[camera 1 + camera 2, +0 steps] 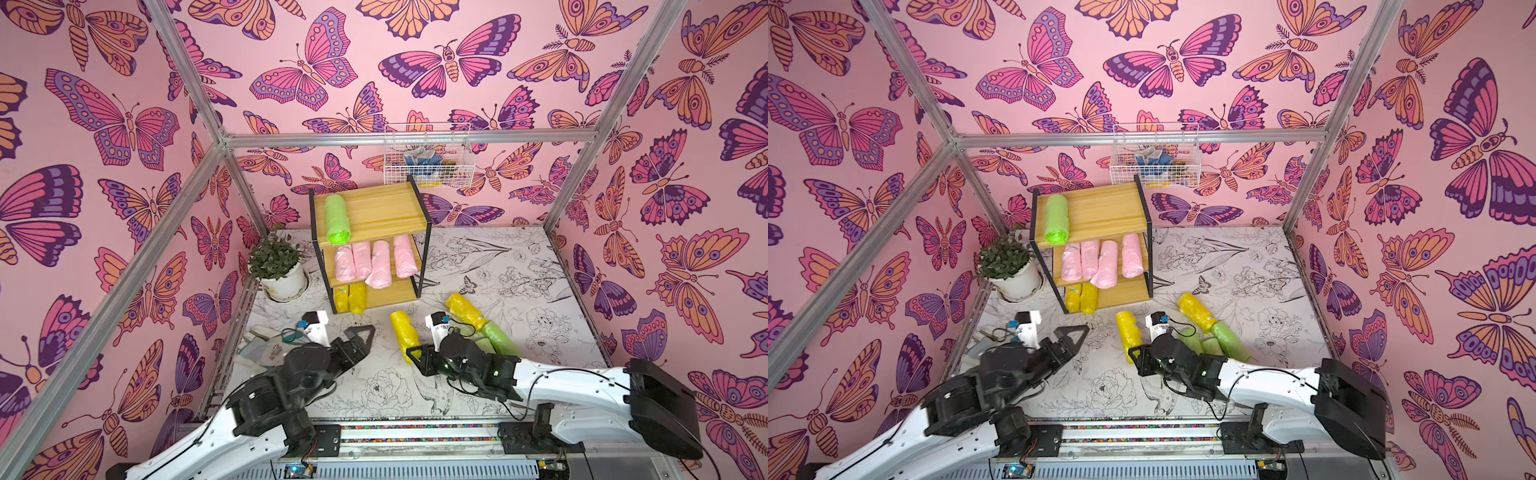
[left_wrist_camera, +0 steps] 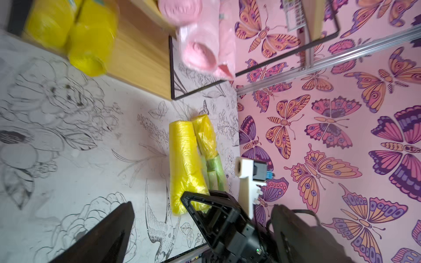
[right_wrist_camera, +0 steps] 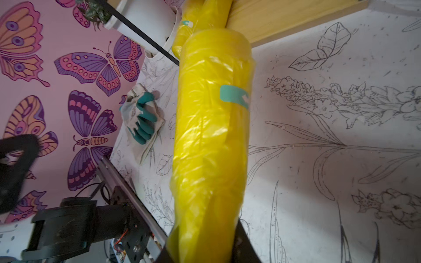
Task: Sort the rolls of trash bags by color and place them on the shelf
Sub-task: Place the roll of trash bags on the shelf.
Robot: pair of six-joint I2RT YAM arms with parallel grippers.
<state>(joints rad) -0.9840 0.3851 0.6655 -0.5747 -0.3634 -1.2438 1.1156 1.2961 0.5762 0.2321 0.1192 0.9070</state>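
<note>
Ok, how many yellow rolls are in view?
4. Two yellow rolls on the shelf's bottom board; a third roll between the fingers of the right gripper; a fourth roll on the table beyond.

No lettering is legible; the teal label (image 3: pixel 234 96) on the yellow roll (image 3: pixel 209 148), mid-frame in the right wrist view, carries only a blurred white mark; print on the white camera mount (image 1: pixel 438 332), lower centre in a top view, is too small.
</note>
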